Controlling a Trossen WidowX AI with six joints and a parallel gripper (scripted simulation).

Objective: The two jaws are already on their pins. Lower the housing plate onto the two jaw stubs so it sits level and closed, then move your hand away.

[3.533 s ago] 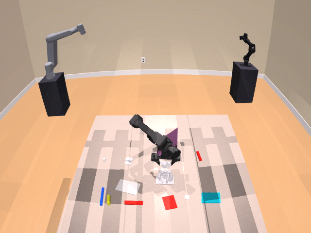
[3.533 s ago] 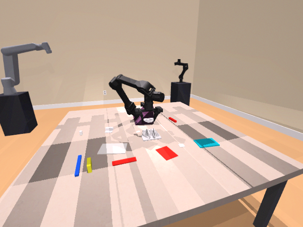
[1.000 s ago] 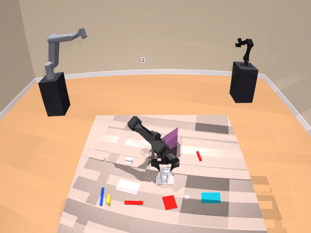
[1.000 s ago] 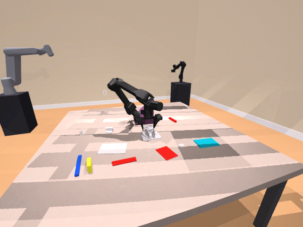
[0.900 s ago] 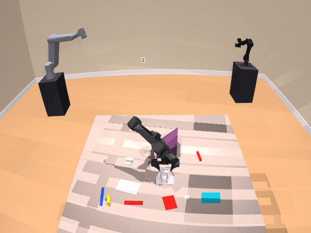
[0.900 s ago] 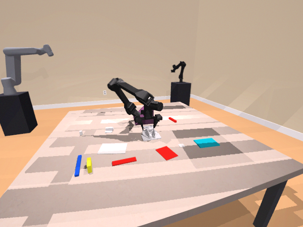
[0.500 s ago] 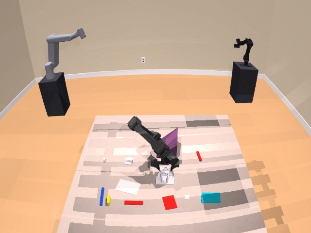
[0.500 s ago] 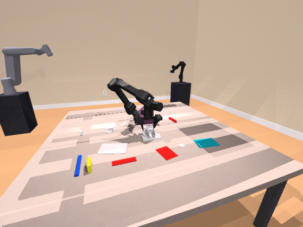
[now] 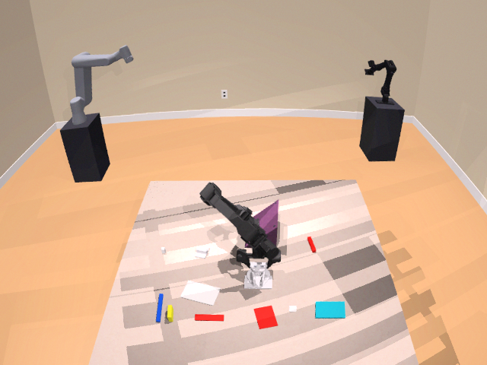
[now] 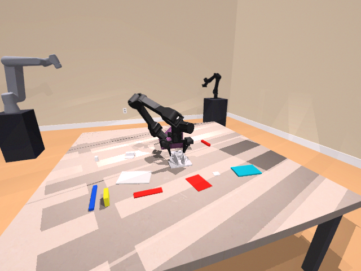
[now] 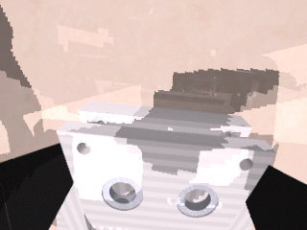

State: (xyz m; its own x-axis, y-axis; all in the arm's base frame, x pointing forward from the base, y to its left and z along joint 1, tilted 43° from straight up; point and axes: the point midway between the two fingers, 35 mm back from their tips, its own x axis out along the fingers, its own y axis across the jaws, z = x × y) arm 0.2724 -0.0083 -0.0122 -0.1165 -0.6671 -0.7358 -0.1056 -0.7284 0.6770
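Observation:
The gripper [image 9: 259, 264] [image 10: 177, 153] is shut on the white housing plate [image 11: 160, 189], with one black finger at each end of it. Two ringed holes and two small corner holes show in the plate. In the top and exterior views, the plate is over the white base [image 9: 247, 284] [image 10: 174, 165], which stands on the table. White upright parts show beneath the plate, but the jaws, pins and stubs cannot be told apart. In the wrist view, another white edge with holes [image 11: 98, 112] shows just behind the plate. Whether the plate touches the stubs is hidden.
A purple panel [image 9: 269, 220] stands behind the gripper. A white sheet [image 9: 200, 293] and small white pieces [image 9: 202, 252] lie left. Blue [image 9: 159, 308], yellow [image 9: 170, 312] and red bars [image 9: 209, 317], a red plate [image 9: 265, 316] and a cyan plate [image 9: 329, 309] lie in front.

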